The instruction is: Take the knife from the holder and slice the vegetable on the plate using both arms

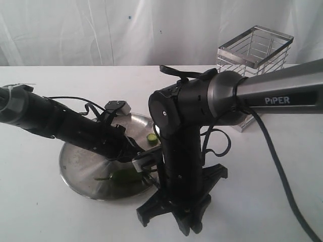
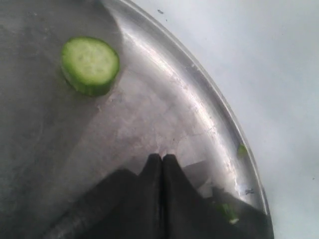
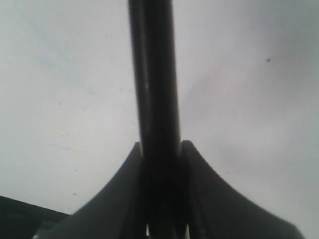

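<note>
Between the right fingers [image 3: 199, 189] sits the knife [image 3: 157, 99], clamped on both sides, its black length running straight out past the tips. Left fingers [image 2: 144, 199] are pressed tip to tip w/ nothing between them, low over the plate [image 2: 199, 99]. The vegetable [image 1: 123, 176] lies just beside and under them; can't tell if they touch it. One cut round [image 2: 89, 64] lies ahead of the left tips, well apart. Veg is prob. light, glossy and slippery w/ a soft hollow body, so it may roll or squash. Best to pin it near the stem end, back from the cut line. Knife looks thin and stiff; hold it by the handle, firmly, else it could twist between the fingers under load.
</note>
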Controlling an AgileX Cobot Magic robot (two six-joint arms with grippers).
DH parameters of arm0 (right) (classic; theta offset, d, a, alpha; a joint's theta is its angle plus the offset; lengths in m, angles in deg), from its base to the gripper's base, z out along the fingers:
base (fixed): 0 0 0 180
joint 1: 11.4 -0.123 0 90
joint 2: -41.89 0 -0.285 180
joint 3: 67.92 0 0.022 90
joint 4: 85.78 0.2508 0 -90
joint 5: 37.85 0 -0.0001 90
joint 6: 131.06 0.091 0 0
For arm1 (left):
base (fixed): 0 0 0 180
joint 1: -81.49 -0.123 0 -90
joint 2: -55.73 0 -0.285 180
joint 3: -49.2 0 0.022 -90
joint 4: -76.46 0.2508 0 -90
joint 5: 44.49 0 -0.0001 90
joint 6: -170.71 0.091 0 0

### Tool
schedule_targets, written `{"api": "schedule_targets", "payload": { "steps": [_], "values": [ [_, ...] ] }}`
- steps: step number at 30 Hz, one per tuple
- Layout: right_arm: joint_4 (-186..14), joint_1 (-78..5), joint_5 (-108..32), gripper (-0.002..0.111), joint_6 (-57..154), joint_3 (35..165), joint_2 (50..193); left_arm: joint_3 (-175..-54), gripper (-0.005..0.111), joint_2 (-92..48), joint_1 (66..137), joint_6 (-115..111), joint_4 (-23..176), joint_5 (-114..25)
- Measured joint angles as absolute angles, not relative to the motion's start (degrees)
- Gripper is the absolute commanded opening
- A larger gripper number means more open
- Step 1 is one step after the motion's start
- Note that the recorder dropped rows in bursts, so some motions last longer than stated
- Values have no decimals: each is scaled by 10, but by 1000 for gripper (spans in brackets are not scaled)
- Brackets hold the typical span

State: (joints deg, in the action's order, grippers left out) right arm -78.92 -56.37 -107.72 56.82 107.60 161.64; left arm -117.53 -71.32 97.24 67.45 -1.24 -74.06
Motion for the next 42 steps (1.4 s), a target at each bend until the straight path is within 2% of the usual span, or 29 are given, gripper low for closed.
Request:
{"api": "schedule_targets", "payload": {
  "steps": [12,23,34,37,42],
  "values": [
    [-858,-564,-1076,0,563,1076,1615,-1221,0,-715,975,674,20,-754],
    [-873,-564,-1075,0,569,1076,1615,-1221,0,-646,975,640,22,-722],
    [-858,-561,-1010,0,561,1083,1615,-1210,0,-565,975,553,64,-670],
    [-811,-545,-1008,0,518,1105,1615,-1185,0,-537,975,539,77,-626],
    [-618,-472,-1008,0,419,1132,1615,-1140,0,-498,975,528,82,-544]
  ]
}}
